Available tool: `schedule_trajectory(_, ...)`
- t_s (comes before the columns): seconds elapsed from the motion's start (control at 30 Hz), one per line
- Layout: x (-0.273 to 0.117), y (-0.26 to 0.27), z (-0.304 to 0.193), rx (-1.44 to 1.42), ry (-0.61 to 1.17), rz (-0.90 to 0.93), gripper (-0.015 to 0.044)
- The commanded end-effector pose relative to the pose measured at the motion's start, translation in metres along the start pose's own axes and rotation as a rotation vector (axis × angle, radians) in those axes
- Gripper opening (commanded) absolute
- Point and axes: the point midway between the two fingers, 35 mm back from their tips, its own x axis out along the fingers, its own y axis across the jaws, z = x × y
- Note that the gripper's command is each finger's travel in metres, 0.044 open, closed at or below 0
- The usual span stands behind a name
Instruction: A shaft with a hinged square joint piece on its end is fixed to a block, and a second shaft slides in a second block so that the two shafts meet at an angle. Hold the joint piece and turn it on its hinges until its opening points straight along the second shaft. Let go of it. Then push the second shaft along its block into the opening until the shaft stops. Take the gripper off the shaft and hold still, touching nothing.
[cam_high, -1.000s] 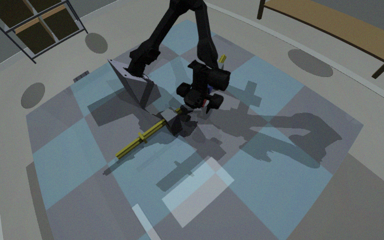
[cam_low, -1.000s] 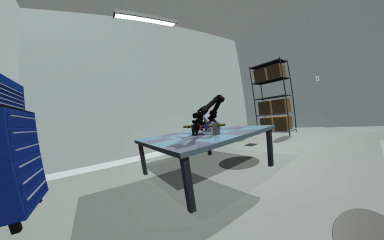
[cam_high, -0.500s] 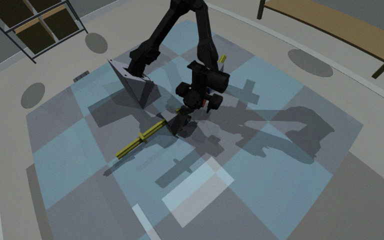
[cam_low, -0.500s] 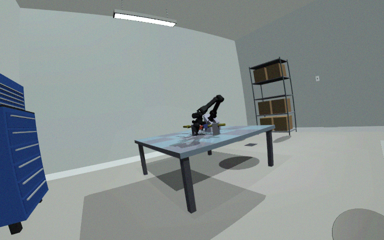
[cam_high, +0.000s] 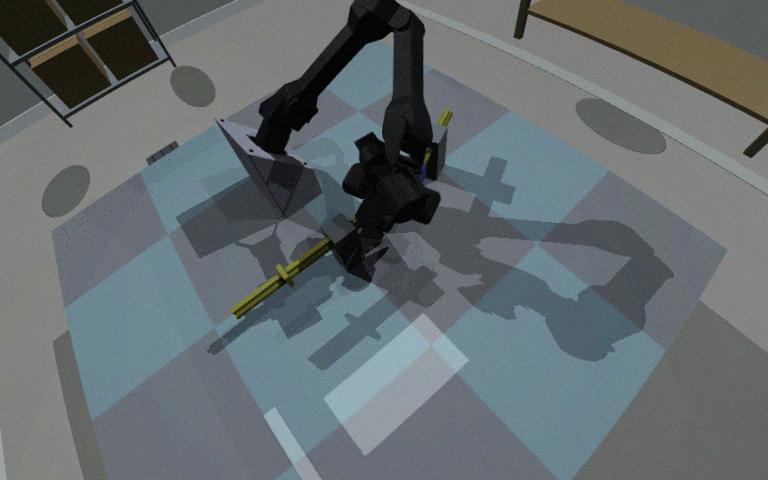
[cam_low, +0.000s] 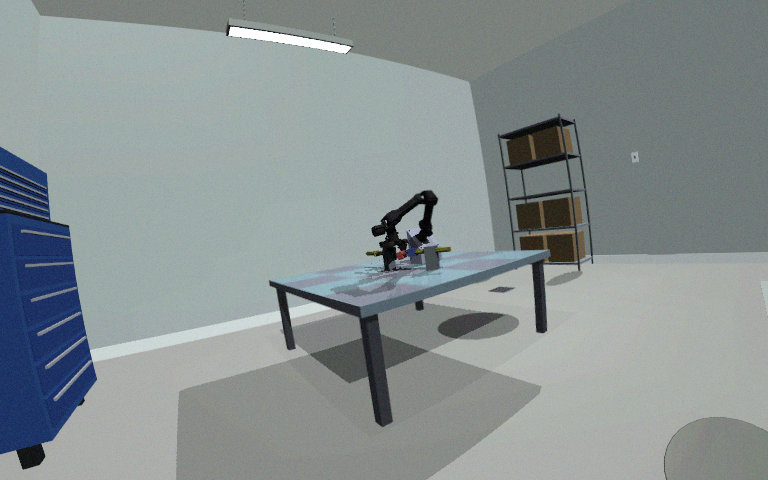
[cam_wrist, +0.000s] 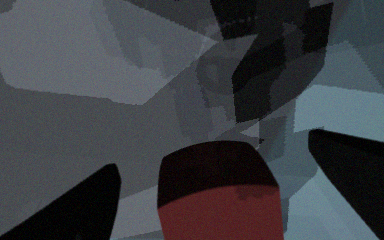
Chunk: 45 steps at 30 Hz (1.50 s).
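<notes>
My gripper (cam_wrist: 213, 155) is open. In the wrist view its dark fingers stand wide on either side of the red joint piece (cam_wrist: 221, 215) (cam_low: 401, 255), with a gap on each side. The way the piece's opening points cannot be told. A blue part (cam_high: 423, 171) (cam_low: 412, 252) sits between the red piece and the grey block (cam_high: 440, 148) (cam_low: 432, 258), where the first yellow shaft (cam_high: 445, 117) (cam_low: 444, 249) sticks out. The second yellow shaft (cam_high: 254, 300) (cam_low: 372, 253), with a cross-shaped collar, passes through the other block (cam_high: 339, 225). Its inner end is mostly hidden by the arm.
The arm's slanted base mount (cam_high: 286, 186) stands beside the second shaft's block. The checkered table (cam_high: 130, 350) (cam_low: 317, 291) carries the arm's broad shadows. A shelf rack (cam_low: 542, 195) and a blue tool cabinet (cam_low: 39, 316) stand away from the table.
</notes>
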Motion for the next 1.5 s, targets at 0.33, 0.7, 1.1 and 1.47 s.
schedule_trajectory(0.33, -0.011, 0.005, -0.002, -0.088, 0.002, 0.018, 0.0440)
schedule_trajectory(0.7, -0.056, 0.013, -0.009, -0.455, -0.087, 0.007, 0.0440)
schedule_trajectory(1.1, -0.106, 0.011, -0.024, -0.854, -0.166, -0.051, 0.0440)
schedule_trajectory(1.47, -0.147, 0.001, -0.043, -1.191, -0.207, -0.130, 0.0440)
